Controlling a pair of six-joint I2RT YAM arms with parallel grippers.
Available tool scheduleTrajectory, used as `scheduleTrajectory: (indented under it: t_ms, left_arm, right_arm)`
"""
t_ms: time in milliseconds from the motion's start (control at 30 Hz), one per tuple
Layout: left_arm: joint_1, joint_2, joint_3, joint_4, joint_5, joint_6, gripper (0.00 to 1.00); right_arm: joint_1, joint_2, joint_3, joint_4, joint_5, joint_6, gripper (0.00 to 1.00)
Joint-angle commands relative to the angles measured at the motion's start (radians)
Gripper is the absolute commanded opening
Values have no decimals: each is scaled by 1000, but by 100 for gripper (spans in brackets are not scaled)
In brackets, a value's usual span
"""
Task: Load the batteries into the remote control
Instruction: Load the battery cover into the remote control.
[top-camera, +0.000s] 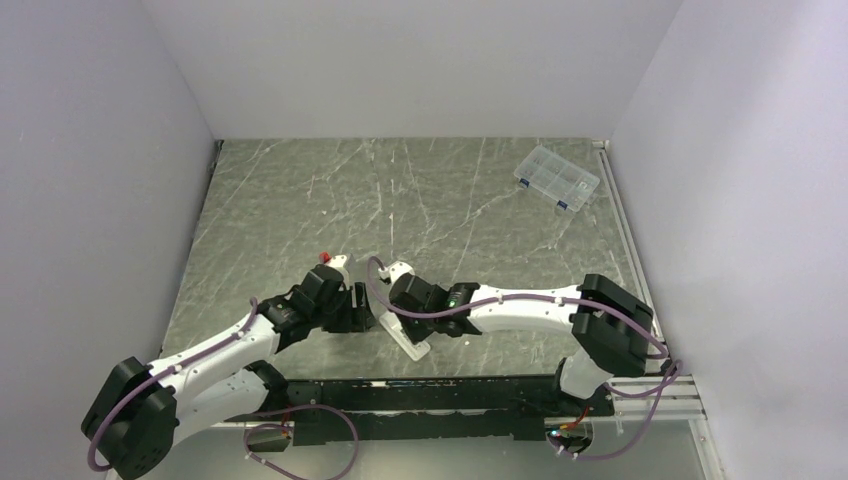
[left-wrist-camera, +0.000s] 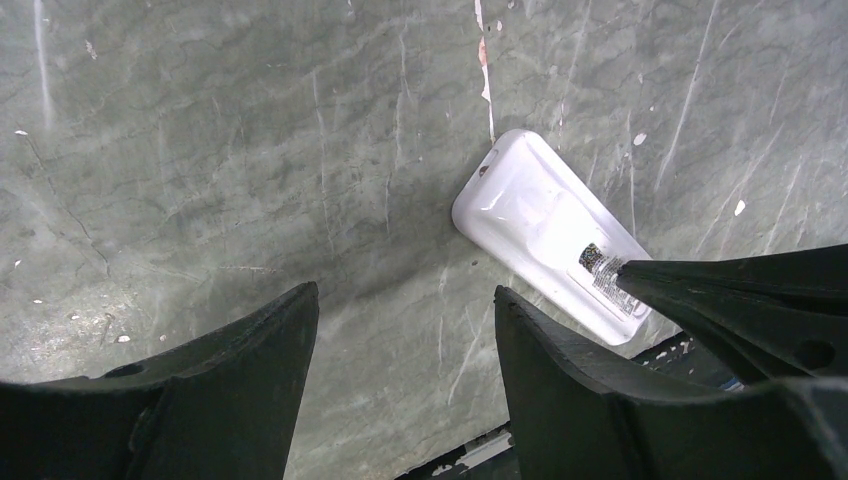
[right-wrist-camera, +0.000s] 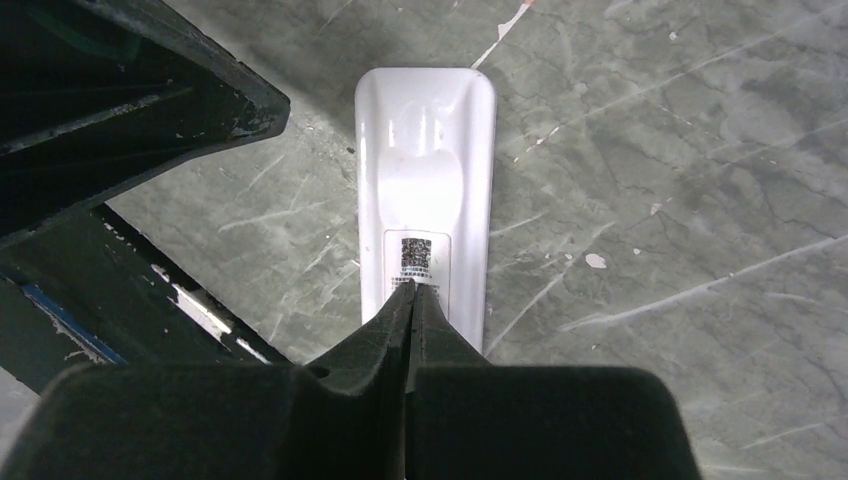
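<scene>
The remote control (top-camera: 408, 338) (left-wrist-camera: 535, 225) (right-wrist-camera: 425, 165) lies flat on the marble table near the front edge, its back with a small printed label facing up. My right gripper (right-wrist-camera: 413, 290) (top-camera: 405, 318) is shut with nothing between its jaws, and its joined tips rest on the label; its fingers (left-wrist-camera: 700, 285) show in the left wrist view too. Just left of the remote my left gripper (left-wrist-camera: 405, 295) (top-camera: 355, 308) hangs open over bare table, holding nothing. One of its fingers (right-wrist-camera: 150, 100) shows in the right wrist view. The batteries are out of view.
A clear compartmented plastic box (top-camera: 556, 178) sits at the far right of the table. The table's front edge and the black rail (top-camera: 450, 392) run just in front of the remote's near end. Grey walls close in the left, back and right sides.
</scene>
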Motion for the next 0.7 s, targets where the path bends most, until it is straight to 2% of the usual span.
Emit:
scheduleTrajectory:
  t_ms: [0,233,667]
  left_arm:
    - [5,-10,12,14,5,12,70]
    - [7,-12,12,13,4,11,70]
    - [7,-10,21,11,15,8,70]
  right_arm:
    - [-1,14,7,51,-21,-2,1]
    - [3,51,-34,28,-5,14,0]
    - [5,-44,-71,23,9,37,0]
